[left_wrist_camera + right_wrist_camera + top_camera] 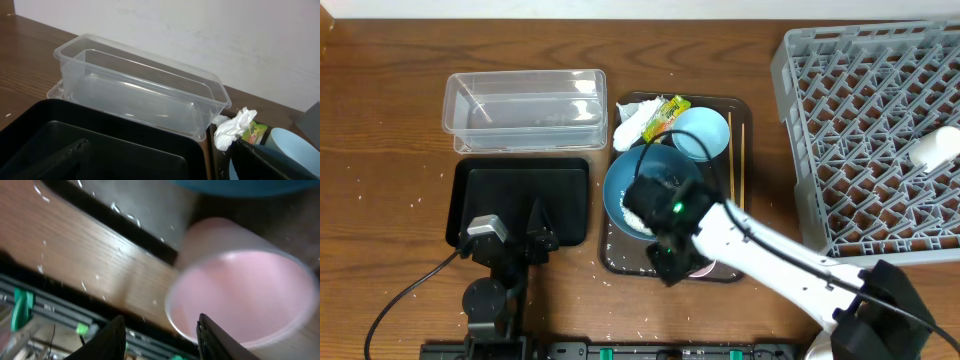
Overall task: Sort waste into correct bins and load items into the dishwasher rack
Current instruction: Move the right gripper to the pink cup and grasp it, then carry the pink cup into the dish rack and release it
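Note:
My right gripper [670, 262] [162, 339] is open at the front edge of the dark-brown serving tray [738, 105]. The rim of the small pink cup [240, 292] lies between its fingers, and in the overhead view the arm hides most of the cup. The large dark-blue bowl [655, 170] holds white rice [633, 215]. Behind it are the light-blue bowl [703, 132], tissue [630, 122] [232, 129], snack wrapper [667, 110] [256, 132] and chopsticks [736, 150]. My left gripper [525, 235] [167, 160] is open and empty over the black tray-bin [485, 185] [100, 140]. The clear tub [525, 105] [140, 90] is empty.
The grey dishwasher rack [860, 120] fills the right side, with a white cup [932, 150] lying in it. Loose rice grains [82, 285] are scattered on the wood table and on the tray. A black rail with green parts [22, 307] runs along the table's front edge.

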Tool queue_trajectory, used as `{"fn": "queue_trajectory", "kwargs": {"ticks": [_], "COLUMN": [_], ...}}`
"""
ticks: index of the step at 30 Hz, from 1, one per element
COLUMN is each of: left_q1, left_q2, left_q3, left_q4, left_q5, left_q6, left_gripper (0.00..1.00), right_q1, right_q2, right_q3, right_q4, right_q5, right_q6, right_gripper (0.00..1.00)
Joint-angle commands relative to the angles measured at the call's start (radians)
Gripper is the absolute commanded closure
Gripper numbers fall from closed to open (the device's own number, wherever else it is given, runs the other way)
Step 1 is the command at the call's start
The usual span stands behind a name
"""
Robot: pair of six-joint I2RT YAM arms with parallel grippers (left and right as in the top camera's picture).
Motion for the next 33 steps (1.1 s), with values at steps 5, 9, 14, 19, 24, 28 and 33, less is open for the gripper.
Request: {"fn": "queue_trajectory", "kwargs": {"ticks": [5, 9, 14, 19, 24, 28, 33], "left_q1": [-0.005, -0.005, -0.005, -0.005, -0.005, -0.005, -0.005], "left_q2": [0.0, 0.0, 0.0, 0.0, 0.0, 0.0, 0.0], "left_q3": [-0.017, -0.017, -0.017, -0.017, -0.017, -0.017, -0.017], "left_q4": [-0.034, -0.034, -0.034, -0.034, -0.034, -0.034, -0.034], "left_q5": [-0.008, -0.008, -0.008, -0.008, -0.008, -0.008, -0.008], "left_q6": [0.009, 0.009, 0.009, 0.009, 0.009, 0.009, 0.009], "left_gripper": [0.09, 0.09, 0.09, 0.09, 0.09, 0.09, 0.09], "right_q1": [0.057, 0.056, 0.055, 0.034, -0.072, -0.241, -0.566], "right_q2": [-0.011, -0.011, -0.012, -0.014, -0.025, -0.035, -0.035], "right_q3": [-0.081, -0.085, -0.056, 0.077, 0.309, 0.503, 0.651], "right_q4": [0.084, 0.099, 0.1, 0.019, -0.119, -0.167, -0.092], "right_q5": [0.212, 0.235, 0.209, 0.204, 0.206, 0.251, 0.213], "right_q6": [0.163, 0.162, 0.161, 0.11, -0.041, -0.206, -0.335], "right_gripper": [0.55, 0.64, 0.93, 0.99, 0.99, 0.99, 0.99]}}
